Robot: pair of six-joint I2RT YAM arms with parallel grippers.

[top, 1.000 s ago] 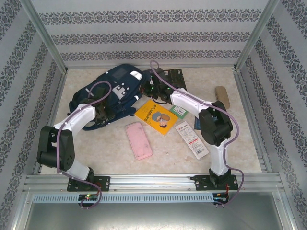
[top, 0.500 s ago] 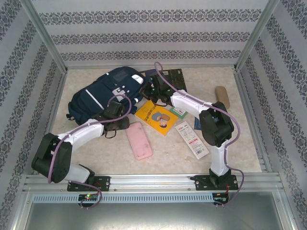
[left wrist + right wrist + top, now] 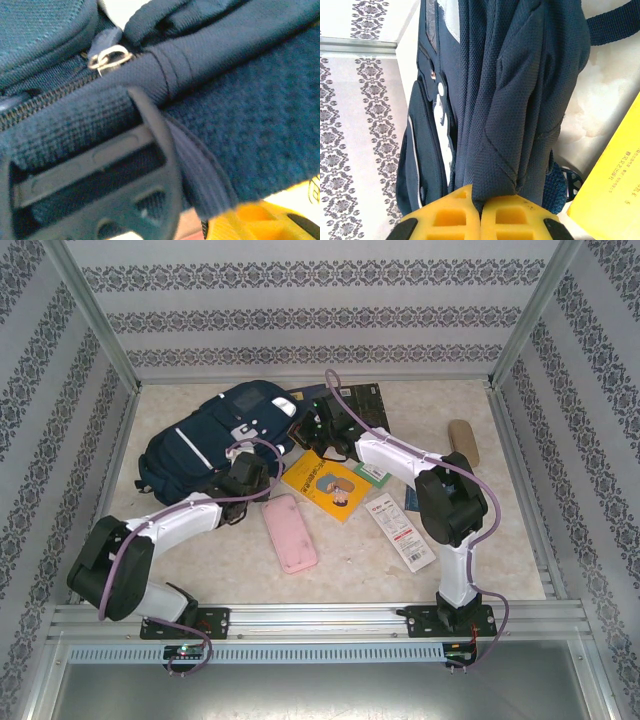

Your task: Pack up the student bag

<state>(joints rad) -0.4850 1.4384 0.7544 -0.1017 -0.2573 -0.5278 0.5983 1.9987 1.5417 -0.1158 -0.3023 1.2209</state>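
On the desk (image 3: 490,540) lies a yellow book (image 3: 325,483), with the student bag (image 3: 200,445) to its left, a pink case (image 3: 290,533) just in front and a white packet (image 3: 402,532) to its right.

Pretty boxed-in setup: 3 walls (image 3: 320,310) papered in grey-and-white floral stripes, aluminium posts (image 3: 95,318) at the corners, a pale marbled surface (image 3: 500,530), all evenly lit.

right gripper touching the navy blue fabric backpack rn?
Touching. Right wrist view: the right gripper pinches a fold of the navy blue fabric backpack between its yellow pads.
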